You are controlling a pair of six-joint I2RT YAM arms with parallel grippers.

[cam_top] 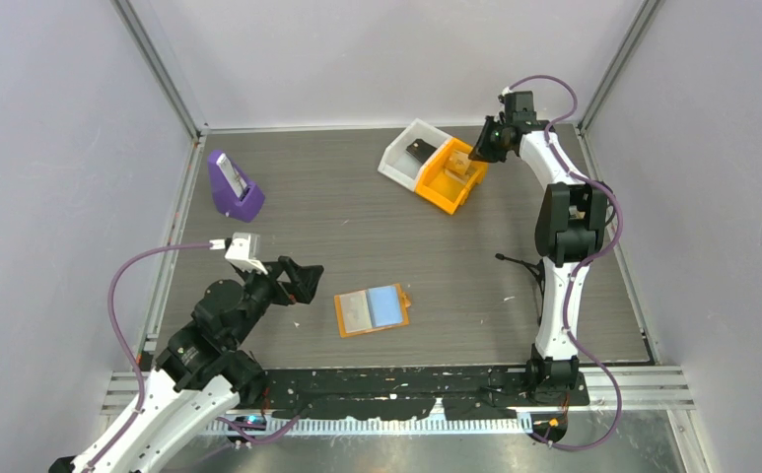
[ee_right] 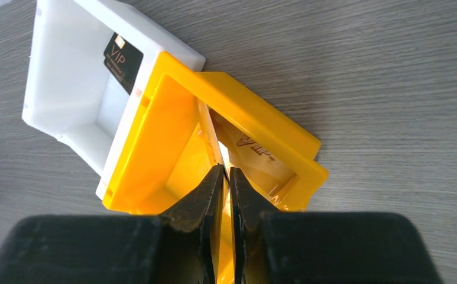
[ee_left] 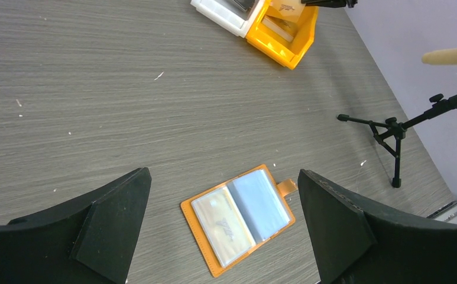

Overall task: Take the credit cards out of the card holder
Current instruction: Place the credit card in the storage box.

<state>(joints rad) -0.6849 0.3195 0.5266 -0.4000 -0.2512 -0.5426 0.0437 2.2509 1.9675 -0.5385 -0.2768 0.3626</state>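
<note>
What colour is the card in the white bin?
The card is black with gold lettering; right wrist view.

card holder (cam_top: 372, 311) 1 | bins (cam_top: 393, 163) (cam_top: 443, 192) 2 | purple stand (cam_top: 231, 197) 1 | tripod (ee_left: 385, 125) 1

Left hand (ee_left: 223, 174) raised, fingers (ee_left: 113, 225) spread wide, right hand (ee_right: 226, 171) outstretched, fingers (ee_right: 205, 201) nearly together

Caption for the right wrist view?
Right hand over orange bin, tan card edge-on between its fingers; black VIP card in white bin.
</note>
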